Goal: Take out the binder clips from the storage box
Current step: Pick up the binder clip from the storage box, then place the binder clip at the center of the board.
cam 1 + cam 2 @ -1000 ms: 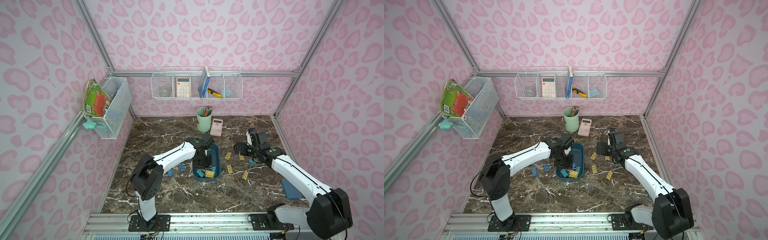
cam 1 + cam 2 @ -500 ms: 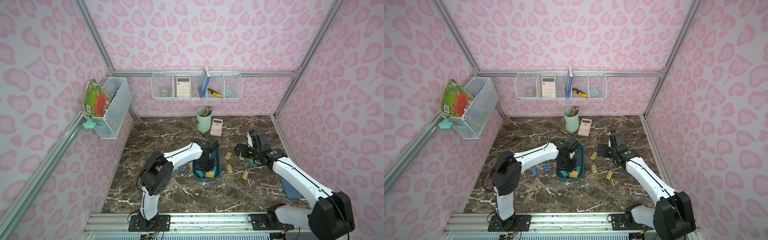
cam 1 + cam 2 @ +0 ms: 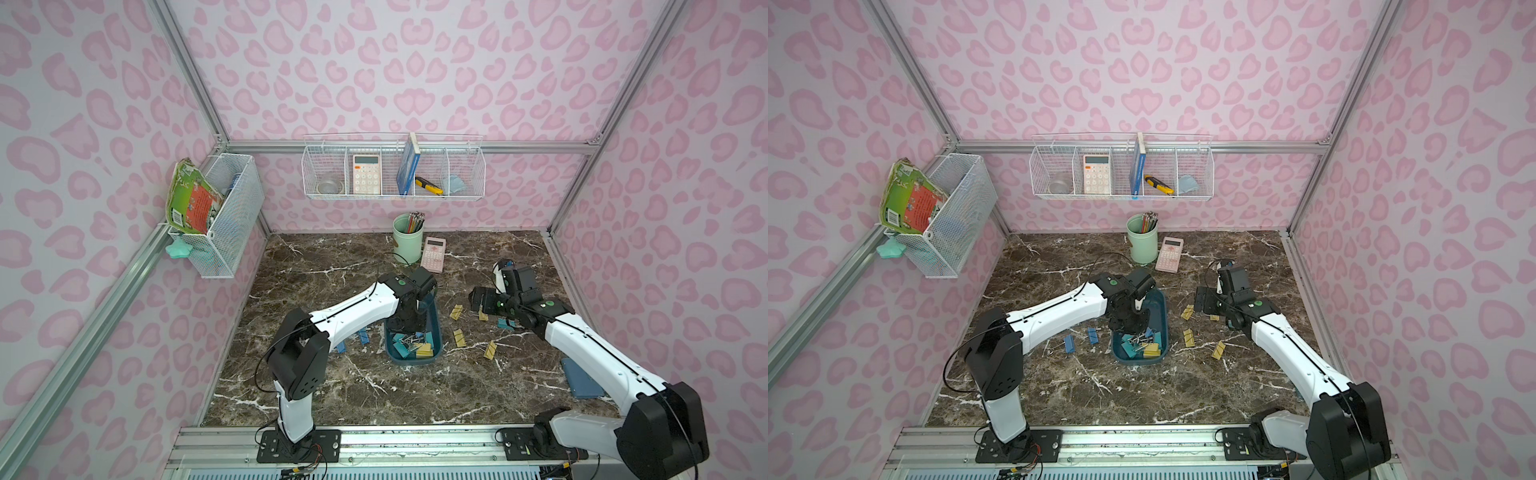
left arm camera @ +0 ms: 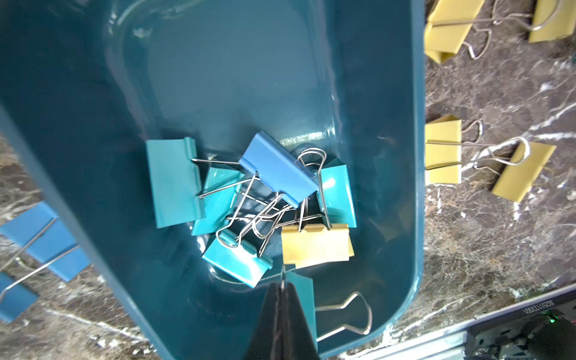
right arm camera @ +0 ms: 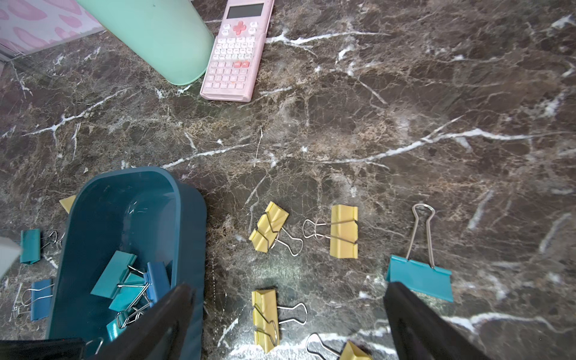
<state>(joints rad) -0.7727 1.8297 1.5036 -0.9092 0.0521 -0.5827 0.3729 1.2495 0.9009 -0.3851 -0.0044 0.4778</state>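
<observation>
The left gripper (image 4: 282,290) reaches into the storage box (image 4: 389,202), its jaws clenched on the thin wire handle of a teal binder clip (image 4: 304,293) at their tips. The other binder clips (image 4: 277,174) lie tangled just ahead. The right gripper (image 5: 288,288) hangs released over the marble tabletop (image 5: 405,124), with a yellow clip (image 5: 265,314) below, between its jaws.

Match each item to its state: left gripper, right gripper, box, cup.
Items:
1. left gripper
2. right gripper
3. box
4. cup

States:
A. holds pencils
B. open, over the table by yellow clips
C. shut on a teal clip by its wire handle
D. holds a tangle of clips

Pairs: 1-C, 2-B, 3-D, 4-A.
</observation>
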